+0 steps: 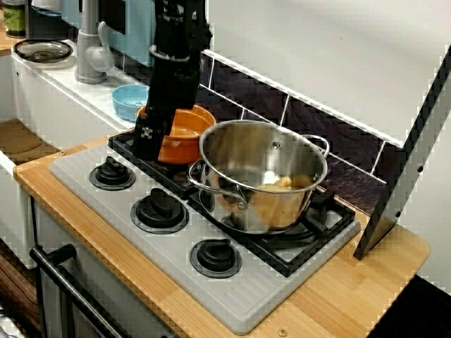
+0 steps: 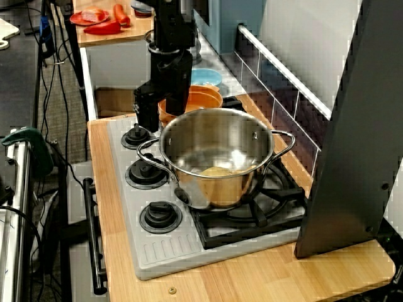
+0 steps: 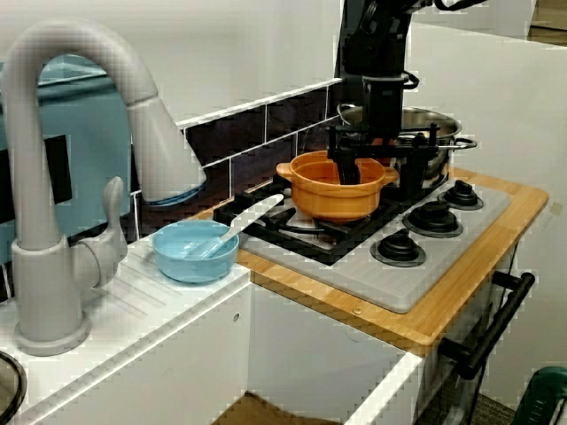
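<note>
My black gripper [image 1: 146, 138] hangs low at the rim of an orange pot [image 1: 184, 134] on the stove's back left burner. In the view from the sink side, one finger [image 3: 347, 166] dips inside the orange pot [image 3: 328, 190]; the other is hidden, so I cannot make out how the jaws stand. In the view along the stove, the gripper [image 2: 146, 112] sits at the orange pot's [image 2: 196, 100] left edge. Right beside it stands a big steel pot [image 1: 261, 183] with a yellow lump [image 1: 282, 184] at its bottom.
A light blue bowl [image 3: 190, 252] with a pale spoon [image 3: 241, 221] rests by the grey faucet [image 3: 71, 177]. Three black knobs [image 1: 159, 210] line the stove front. A dark slanted panel [image 2: 352, 126] leans at the counter's far end. Red food [image 2: 94, 16] lies on a plate behind.
</note>
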### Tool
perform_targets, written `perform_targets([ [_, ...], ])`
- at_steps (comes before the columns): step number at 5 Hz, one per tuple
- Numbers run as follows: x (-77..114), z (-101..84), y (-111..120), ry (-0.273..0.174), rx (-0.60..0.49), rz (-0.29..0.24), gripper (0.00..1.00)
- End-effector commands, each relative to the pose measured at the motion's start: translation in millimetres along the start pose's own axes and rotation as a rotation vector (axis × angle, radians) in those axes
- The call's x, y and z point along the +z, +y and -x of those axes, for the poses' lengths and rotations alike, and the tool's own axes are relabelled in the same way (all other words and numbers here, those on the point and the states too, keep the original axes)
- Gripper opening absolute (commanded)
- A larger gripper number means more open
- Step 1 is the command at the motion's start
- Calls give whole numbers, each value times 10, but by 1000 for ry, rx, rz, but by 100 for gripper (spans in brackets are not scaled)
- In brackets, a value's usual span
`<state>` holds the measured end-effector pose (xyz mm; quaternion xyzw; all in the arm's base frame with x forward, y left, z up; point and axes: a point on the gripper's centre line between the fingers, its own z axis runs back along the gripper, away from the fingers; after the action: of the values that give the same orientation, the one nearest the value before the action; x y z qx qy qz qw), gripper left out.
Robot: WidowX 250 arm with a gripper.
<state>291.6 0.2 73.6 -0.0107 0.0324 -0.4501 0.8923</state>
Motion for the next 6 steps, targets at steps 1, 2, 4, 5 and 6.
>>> perform_targets([
  [1,241,-23,155,-63,40,-16,100],
  [2,294,6,196,-86,46,-8,100],
  [4,451,28,203,-138,37,10,100],
  [5,483,81,154,-157,30,4,100],
  [6,486,133,103,-166,25,-5,100],
])
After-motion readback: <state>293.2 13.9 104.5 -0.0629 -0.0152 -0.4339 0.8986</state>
